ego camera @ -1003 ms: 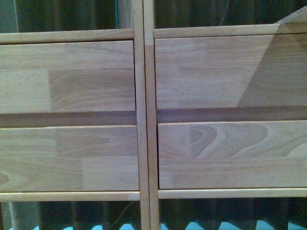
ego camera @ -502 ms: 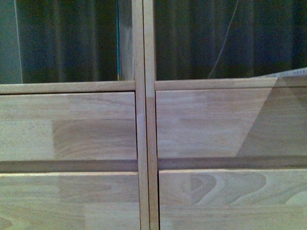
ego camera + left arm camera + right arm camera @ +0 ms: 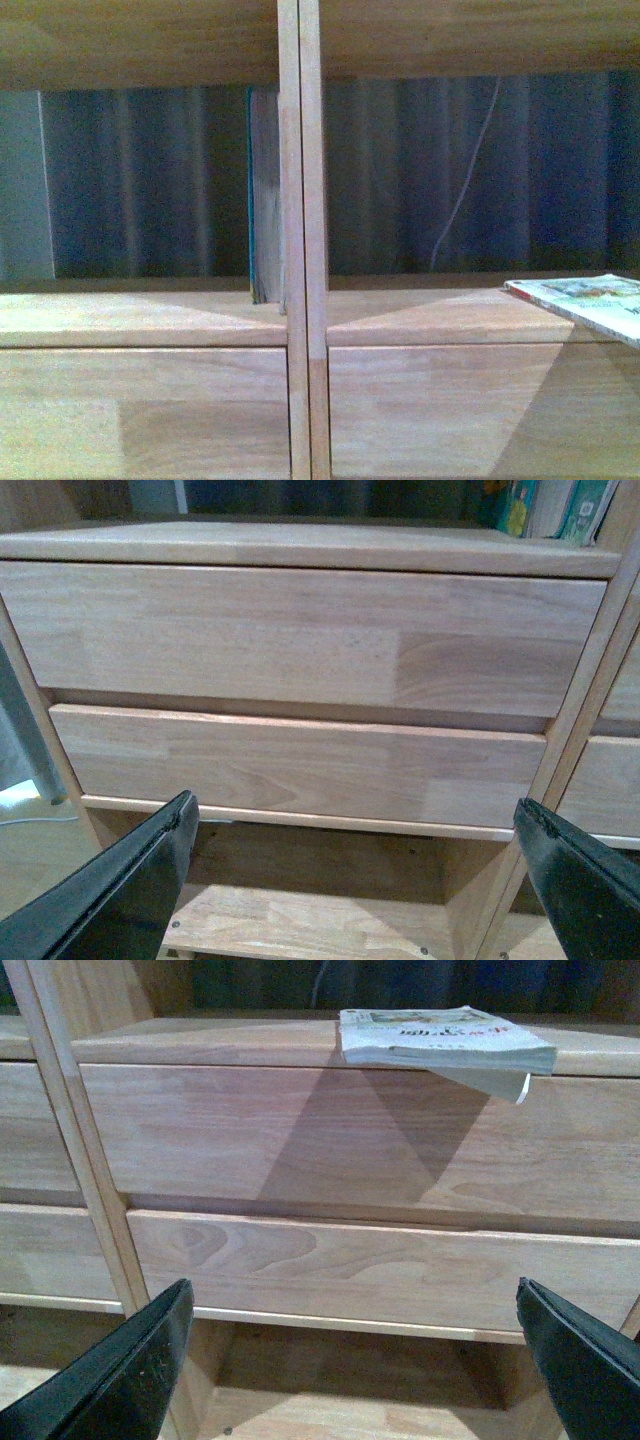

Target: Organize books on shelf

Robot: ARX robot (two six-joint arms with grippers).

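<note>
The pale, smooth-grained wooden shelf (image 3: 140,318) stands before a dark pleated curtain (image 3: 420,170). The left gripper (image 3: 352,805) and right gripper (image 3: 352,1285) both gape wide, empty. The thin white paperback (image 3: 440,1040) lies flat above the right gripper, overhanging the ledge. The teal-edged book (image 3: 262,190) stands upright above the left gripper, against the centre post.

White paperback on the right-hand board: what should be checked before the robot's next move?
1. Thin white paperback with colourful cover standing upright: not ok, lies flat, corner overhanging the light-wood shelf board.
2. Tall teal-edged book upright against the centre post: ok.
3. Right end effector open and empty: ok.
4. Left end effector open and empty: ok.
5. Right end effector lined up with paperback: cannot tell.
</note>
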